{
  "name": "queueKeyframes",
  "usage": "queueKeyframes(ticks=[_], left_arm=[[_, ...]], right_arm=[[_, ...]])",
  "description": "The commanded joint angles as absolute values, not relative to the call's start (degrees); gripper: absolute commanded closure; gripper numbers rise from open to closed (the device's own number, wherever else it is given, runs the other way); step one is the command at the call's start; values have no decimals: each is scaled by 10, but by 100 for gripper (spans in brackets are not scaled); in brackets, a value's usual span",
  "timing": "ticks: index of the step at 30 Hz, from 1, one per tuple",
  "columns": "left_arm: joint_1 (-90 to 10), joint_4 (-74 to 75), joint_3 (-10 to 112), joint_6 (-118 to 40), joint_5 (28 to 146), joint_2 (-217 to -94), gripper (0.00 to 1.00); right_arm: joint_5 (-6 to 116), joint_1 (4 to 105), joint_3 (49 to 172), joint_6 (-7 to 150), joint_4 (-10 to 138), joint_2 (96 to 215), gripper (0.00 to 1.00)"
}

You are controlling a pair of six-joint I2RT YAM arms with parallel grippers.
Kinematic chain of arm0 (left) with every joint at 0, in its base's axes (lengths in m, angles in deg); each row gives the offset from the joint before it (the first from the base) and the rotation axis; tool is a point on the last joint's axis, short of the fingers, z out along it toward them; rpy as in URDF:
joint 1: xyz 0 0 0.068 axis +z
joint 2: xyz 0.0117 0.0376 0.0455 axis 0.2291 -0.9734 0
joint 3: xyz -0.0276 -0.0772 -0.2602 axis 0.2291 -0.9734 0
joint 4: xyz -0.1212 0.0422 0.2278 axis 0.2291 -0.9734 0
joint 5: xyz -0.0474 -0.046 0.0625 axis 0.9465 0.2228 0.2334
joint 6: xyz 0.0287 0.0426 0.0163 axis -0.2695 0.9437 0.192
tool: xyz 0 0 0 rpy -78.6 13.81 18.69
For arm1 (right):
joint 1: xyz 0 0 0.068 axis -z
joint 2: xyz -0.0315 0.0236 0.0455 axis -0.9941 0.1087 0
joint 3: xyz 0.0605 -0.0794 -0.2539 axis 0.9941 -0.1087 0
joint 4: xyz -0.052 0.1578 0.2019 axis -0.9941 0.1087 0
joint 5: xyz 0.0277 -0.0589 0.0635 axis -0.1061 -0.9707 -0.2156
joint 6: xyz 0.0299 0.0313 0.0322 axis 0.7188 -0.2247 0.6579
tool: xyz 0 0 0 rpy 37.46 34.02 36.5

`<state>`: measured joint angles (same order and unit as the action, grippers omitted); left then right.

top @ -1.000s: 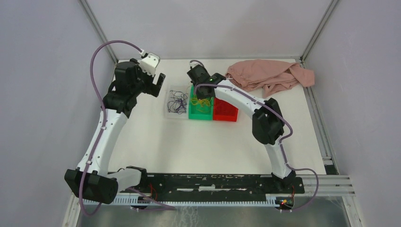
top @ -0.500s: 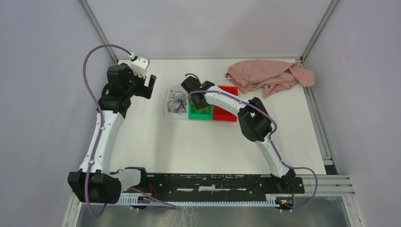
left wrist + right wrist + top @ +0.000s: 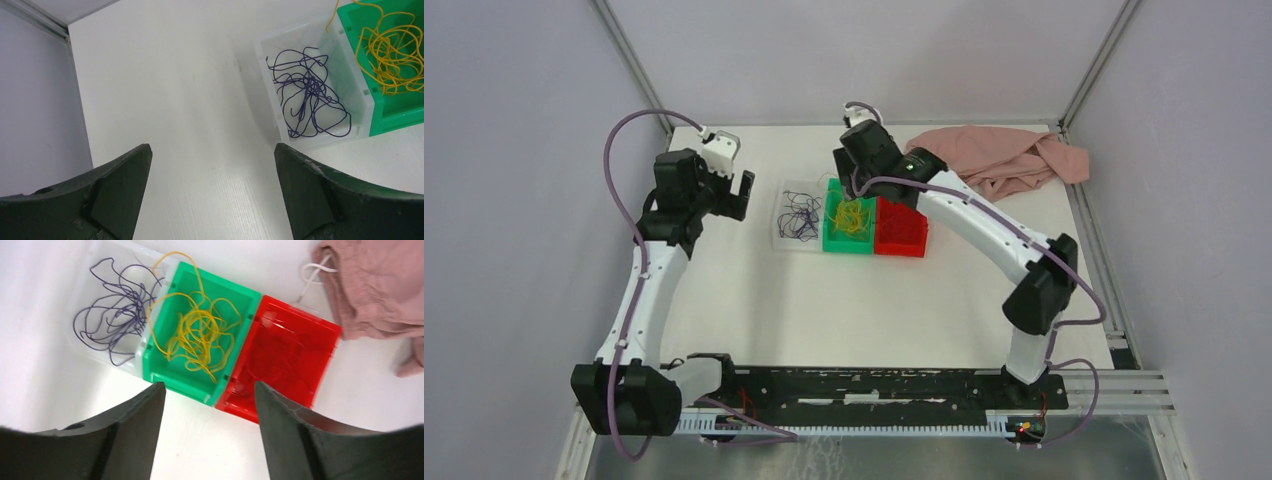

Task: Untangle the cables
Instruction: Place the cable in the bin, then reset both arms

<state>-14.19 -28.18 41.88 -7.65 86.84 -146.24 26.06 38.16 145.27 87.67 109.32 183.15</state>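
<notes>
The left gripper and right gripper both hold their jaws apart on nothing, with purple cables in a clear bin ahead and right of the left jaws, and yellow cables in a green bin just ahead of the right jaws.

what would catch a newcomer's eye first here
Three bright bins side by side in the middle: a clear bin with loose purple cables, a green bin with a tangle of yellow cables, one strand spilling over its rim, and a red bin whose contents are hard to make out. Next comes the pink cloth, bunched at the far right.
</notes>
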Motion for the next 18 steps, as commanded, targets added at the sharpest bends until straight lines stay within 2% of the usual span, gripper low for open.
queueKeyframes(ticks=[1,2,3,7,11,14,18], left_arm=[[-137,-219,387,-119,904,-1427,0],[-136,-204,371,-118,913,-1422,1],[-136,-185,346,-120,923,-1414,1],[-134,-67,223,-133,972,-1383,0],[-134,50,117,-149,997,-1381,0],[-133,138,67,-156,990,-1414,1],[-133,254,14,-176,981,-1453,1]], right_arm=[[195,394,1326,869,1056,1705,20],[175,402,1262,866,1009,1655,6],[156,412,1194,862,955,1608,1],[72,470,940,847,774,1427,1],[-28,530,714,796,589,1319,1],[-77,583,628,810,540,1294,1],[-99,648,591,862,548,1320,1]])
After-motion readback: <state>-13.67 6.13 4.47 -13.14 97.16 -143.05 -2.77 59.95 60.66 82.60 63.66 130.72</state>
